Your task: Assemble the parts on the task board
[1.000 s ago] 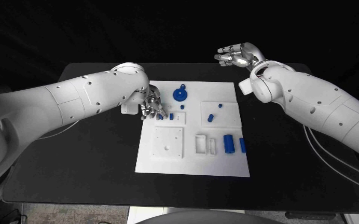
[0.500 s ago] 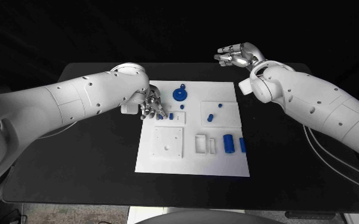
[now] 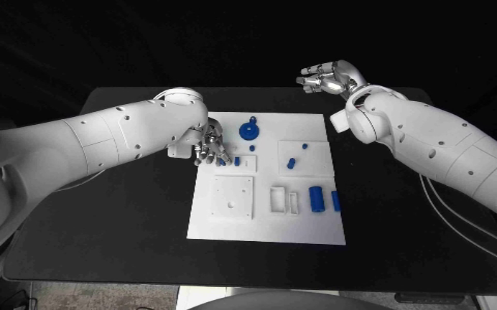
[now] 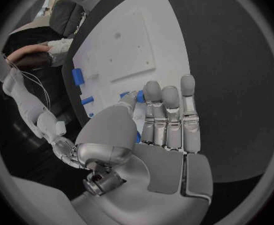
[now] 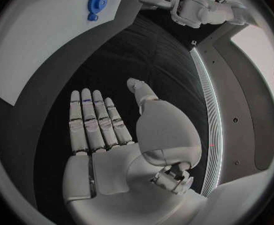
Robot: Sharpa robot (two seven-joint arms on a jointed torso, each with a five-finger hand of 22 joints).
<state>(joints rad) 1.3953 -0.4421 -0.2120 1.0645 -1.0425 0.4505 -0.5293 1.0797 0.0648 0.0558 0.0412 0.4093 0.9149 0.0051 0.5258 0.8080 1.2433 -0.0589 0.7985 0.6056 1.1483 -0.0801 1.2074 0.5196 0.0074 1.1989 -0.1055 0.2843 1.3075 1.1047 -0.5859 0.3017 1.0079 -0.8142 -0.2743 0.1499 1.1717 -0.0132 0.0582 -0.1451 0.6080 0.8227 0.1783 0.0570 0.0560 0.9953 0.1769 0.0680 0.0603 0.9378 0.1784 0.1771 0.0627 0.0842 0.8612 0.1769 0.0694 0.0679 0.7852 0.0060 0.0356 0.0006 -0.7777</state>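
The white task board (image 3: 267, 227) lies in the middle of the black table. My left hand (image 3: 210, 146) hovers over the board's left edge, and its thumb and first finger pinch a small blue part (image 4: 139, 96). Just beside the fingertips a blue peg (image 3: 237, 160) stands in the board. A blue gear (image 3: 248, 130) sits near the far edge and also appears in the right wrist view as the gear (image 5: 97, 3). My right hand (image 3: 330, 78) is raised beyond the board's far right corner. Its fingers (image 5: 93, 120) are straight and apart, holding nothing.
A blue cylinder (image 3: 317, 199) and a slimmer blue piece (image 3: 335, 201) lie at the board's right side, with a small blue part (image 3: 292, 162) above them. A raised white square plate (image 3: 234, 196) occupies the near left of the board. Black table surrounds the board.
My left hand has stayed in place with the blue part. The right hand and the parts on the board have not moved.
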